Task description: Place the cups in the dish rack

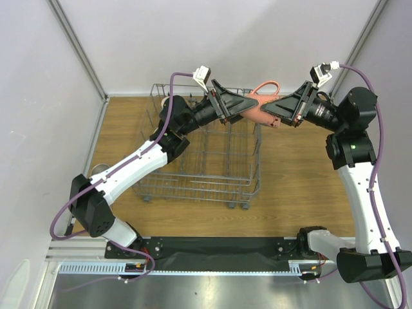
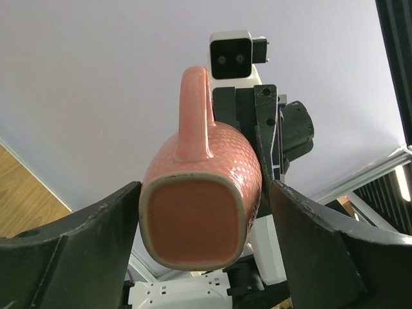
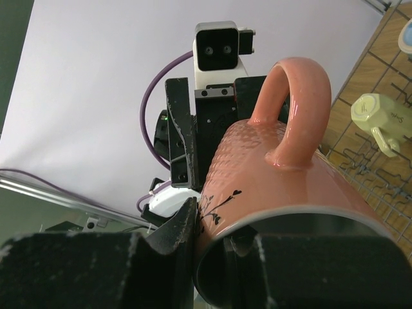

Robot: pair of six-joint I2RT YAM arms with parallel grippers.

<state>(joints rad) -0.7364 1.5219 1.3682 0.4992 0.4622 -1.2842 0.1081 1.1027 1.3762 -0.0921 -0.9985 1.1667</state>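
Salmon pink ceramic mug (image 1: 253, 111) aloft at upper centre, long axis left-right, over far right corner of grey wire dish rack (image 1: 199, 185). Rim clenched in right pincer (image 1: 271, 119); left pincer (image 1: 241, 109) released, straddling the base.

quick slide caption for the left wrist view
Salmon pink mug seen base-first between the open left fingers; right gripper holds its rim.

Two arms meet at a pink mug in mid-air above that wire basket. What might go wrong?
The pink mug hangs by its rim alone in the right gripper; it might slip and drop onto the dish rack edge. The left gripper stands open around its base, so closing off-centre could knock it loose.
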